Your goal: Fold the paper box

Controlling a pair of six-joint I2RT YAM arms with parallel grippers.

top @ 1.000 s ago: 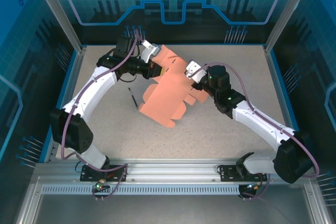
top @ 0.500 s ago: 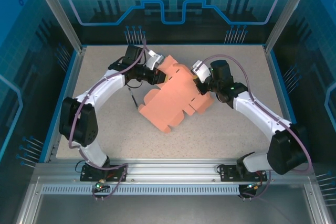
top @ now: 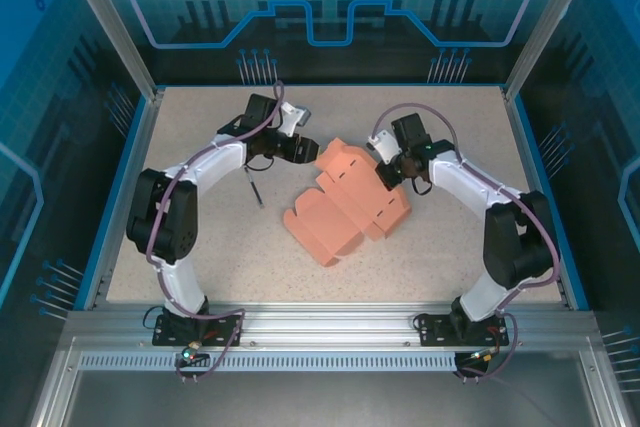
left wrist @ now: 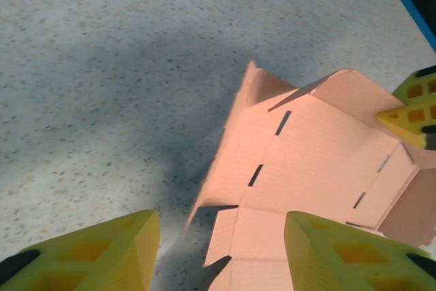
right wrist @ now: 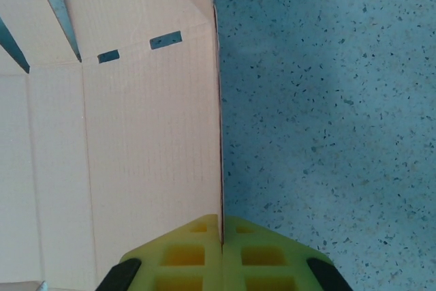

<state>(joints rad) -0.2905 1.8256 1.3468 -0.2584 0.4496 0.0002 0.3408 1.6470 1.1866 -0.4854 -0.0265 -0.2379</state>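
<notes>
Task thing: the salmon-pink thin card paper box (top: 345, 202) is an unfolded cutout with rounded flaps and short dark slots along its fold lines.
Where it is: it lies about in the middle of the speckled beige table (top: 450, 247), between my two arms. Most of it is flat, but the far part near my claws is bent up along a fold.
Left claw, place: my left claw (top: 306, 150) is low over the table, just beside the far-left corner of the card.
Left claw, state: in the left wrist view my two yellow fingers (left wrist: 95, 253) stand apart, about half wide. The card (left wrist: 320, 148) lies in front of them and reaches a little into the gap, but I hold nothing.
Right claw, place: my right claw (top: 385, 173) is at the far-right edge of the card.
Right claw, state: it is closed narrow and pinches the card. In the right wrist view the straight edge of the card (right wrist: 136, 134) runs directly into the seam between my two yellow pads (right wrist: 262, 257).
Other thing: a thin black stick (top: 255, 187) lies on the table to the left of the card, apart from it.
</notes>
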